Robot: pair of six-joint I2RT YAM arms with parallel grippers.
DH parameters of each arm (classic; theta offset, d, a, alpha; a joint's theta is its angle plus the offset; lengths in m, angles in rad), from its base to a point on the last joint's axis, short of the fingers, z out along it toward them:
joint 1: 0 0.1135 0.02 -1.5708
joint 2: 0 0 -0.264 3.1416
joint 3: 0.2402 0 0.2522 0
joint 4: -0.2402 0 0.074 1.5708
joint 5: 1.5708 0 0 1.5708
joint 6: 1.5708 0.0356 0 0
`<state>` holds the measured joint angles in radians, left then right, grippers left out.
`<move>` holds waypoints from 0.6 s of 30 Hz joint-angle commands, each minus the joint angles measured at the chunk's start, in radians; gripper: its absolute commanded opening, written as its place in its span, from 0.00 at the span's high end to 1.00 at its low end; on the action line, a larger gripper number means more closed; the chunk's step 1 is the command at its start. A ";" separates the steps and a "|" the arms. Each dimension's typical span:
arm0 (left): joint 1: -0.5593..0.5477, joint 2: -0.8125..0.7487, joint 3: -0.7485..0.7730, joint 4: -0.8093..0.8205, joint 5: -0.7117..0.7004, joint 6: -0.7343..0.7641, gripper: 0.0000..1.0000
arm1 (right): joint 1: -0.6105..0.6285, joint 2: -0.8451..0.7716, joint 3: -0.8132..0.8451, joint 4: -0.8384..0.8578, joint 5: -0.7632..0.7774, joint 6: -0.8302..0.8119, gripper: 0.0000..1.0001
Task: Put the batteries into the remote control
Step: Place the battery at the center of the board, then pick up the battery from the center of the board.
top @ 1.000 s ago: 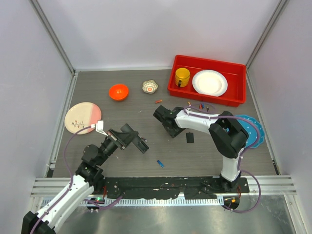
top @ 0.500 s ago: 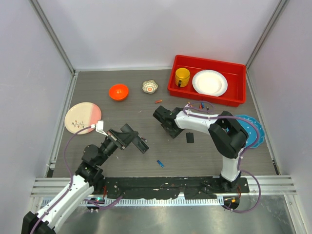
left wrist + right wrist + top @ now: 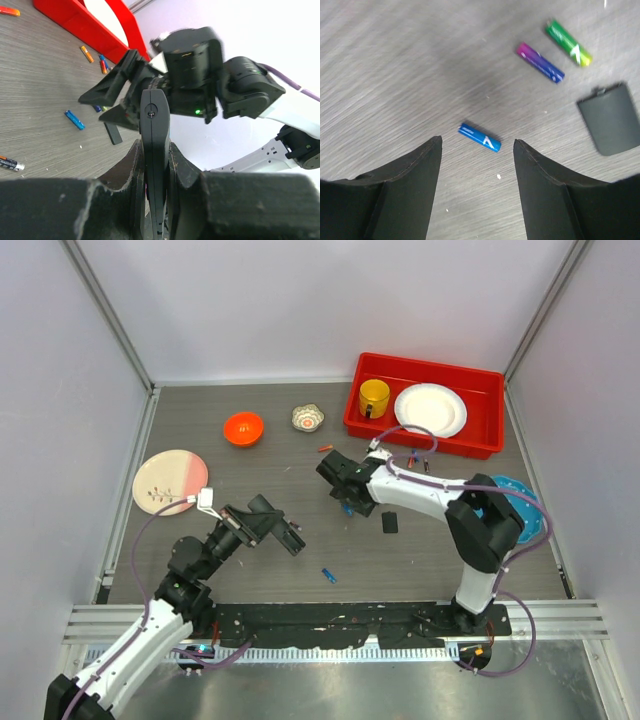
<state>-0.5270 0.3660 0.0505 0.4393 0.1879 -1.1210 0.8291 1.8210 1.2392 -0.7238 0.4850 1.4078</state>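
So the remote control (image 3: pixel 154 115) is up in the left gripper (image 3: pixel 155 167), everything else is down on the table (image 3: pixel 250 470)

The left gripper is clamped on it: a slim black bar, seen edge-on, with a small round dimple near its far end. Over to the right, the right gripper (image 3: pixel 477 150) is spread wide, and a blue battery (image 3: pixel 479 136) lies flat just off its fingertips, untouched. A purple battery (image 3: pixel 540 61), a green battery (image 3: pixel 568 42) and a dark grey cover (image 3: pixel 609 119) lie beyond. The table is grey wood-grain and the walls (image 3: pixel 300 300) are plain white.
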 commanded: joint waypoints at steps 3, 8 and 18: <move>0.007 -0.039 0.002 -0.019 0.015 0.006 1.00 | -0.014 -0.233 -0.023 0.221 0.000 -0.829 0.31; 0.007 -0.010 0.006 0.002 0.041 0.009 1.00 | -0.042 -0.195 -0.014 0.172 -0.292 -1.147 0.42; 0.007 0.103 0.032 0.081 0.194 -0.014 1.00 | -0.048 -0.114 -0.030 0.156 -0.362 -1.233 0.41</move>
<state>-0.5270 0.4545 0.0505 0.4290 0.3004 -1.1225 0.7856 1.7100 1.1893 -0.5873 0.1925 0.2562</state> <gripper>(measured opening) 0.198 0.589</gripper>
